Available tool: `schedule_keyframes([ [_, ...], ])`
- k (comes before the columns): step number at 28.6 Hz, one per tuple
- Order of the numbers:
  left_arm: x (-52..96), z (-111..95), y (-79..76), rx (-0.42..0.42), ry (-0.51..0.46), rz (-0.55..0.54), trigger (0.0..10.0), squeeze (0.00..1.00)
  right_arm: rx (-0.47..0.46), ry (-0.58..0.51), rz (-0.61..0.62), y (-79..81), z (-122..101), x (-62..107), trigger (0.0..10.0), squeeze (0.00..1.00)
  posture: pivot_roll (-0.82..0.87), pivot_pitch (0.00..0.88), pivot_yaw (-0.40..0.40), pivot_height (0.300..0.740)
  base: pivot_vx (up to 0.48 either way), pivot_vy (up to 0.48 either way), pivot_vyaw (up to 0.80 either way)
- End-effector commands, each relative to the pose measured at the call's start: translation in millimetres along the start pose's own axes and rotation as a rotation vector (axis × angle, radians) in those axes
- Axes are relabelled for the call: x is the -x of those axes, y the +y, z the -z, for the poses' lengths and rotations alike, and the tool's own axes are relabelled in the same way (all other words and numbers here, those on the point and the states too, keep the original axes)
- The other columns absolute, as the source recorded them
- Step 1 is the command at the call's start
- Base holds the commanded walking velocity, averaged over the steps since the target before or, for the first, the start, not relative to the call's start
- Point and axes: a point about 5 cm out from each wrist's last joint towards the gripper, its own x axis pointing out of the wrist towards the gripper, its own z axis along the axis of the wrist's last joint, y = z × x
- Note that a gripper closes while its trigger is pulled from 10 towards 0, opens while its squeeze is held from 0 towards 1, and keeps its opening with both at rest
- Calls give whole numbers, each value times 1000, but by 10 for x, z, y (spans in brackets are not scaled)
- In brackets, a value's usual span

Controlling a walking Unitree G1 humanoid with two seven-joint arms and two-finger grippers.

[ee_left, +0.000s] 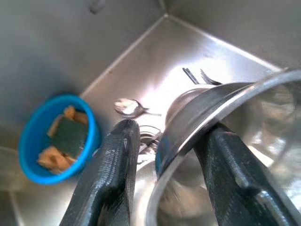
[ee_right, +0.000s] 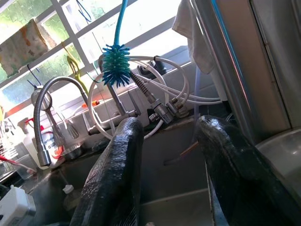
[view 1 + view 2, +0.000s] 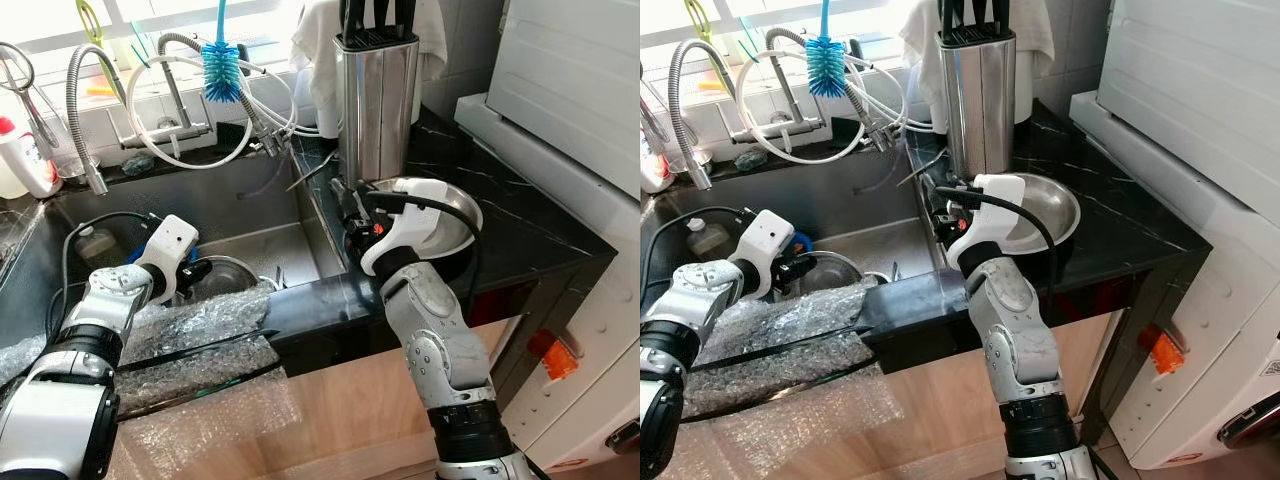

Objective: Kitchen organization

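— Left pincer (image 1: 164, 155) first: how is it seen to stand?

— Its two black fingers (image 1: 110, 165) are spread on either side of the rim of a steel bowl (image 1: 235, 141), one outside, one inside, low in the sink (image 3: 250, 205) at the lower left of the head views. Whether the rim is actually pinched cannot be told; a gap is seen on the outer side.

— What could go wrong there?

— A thin, slick rim could be lost if the fingers are closed off-centre, and the bowl could be dropped back onto the spoon (image 1: 129, 107) and fork (image 1: 200, 75) lying on the sink floor just beyond it. A blue cup (image 1: 59, 136) holding a sponge sits near, and could be knocked over by a swing of the bowl.

— And further right?

— The right pincer (image 2: 169, 165) is held with fingers apart and nothing between them, at the counter edge in the middle of the frame. It is pointed toward the faucet (image 2: 47, 122) and the hanging blue brush (image 2: 116, 63). A steel pan (image 3: 455, 215) lies just beside its wrist, with the knife block (image 3: 378, 100) behind, upper centre.

— The risk there?

— The pan could be nudged off the counter (image 3: 520, 235) should the arm be turned carelessly.
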Motion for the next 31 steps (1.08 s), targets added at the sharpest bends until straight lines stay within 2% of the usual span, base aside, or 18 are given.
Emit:
schedule_keyframes([
  [1,30,-75,78,39,-13,-6,10000,0,4,-4,-14,38,-23,-38,10000,0,-104,0,148,740,0,0,0],
  [6,35,-35,47,-10,31,62,10000,0,9,0,-16,36,-24,-43,10000,0,-103,0,147,740,0,0,0],
  [15,46,-23,22,-19,45,120,10000,0,17,16,-17,37,-4,-40,10000,0,-103,0,143,740,0,0,0],
  [21,77,-79,66,-18,21,133,10000,0,19,21,-18,40,7,-42,10000,0,-101,0,145,740,0,0,0],
  [25,91,-153,99,38,-27,131,10000,0,19,23,-17,38,11,-43,10000,0,-100,0,145,740,0,0,0],
  [28,105,-246,131,130,-89,141,10000,0,20,25,-15,34,15,-45,10000,0,-101,0,146,740,0,0,0],
  [31,110,-265,137,152,-104,149,10000,0,21,25,-15,31,17,-47,10000,0,-101,0,148,740,0,0,0],
])
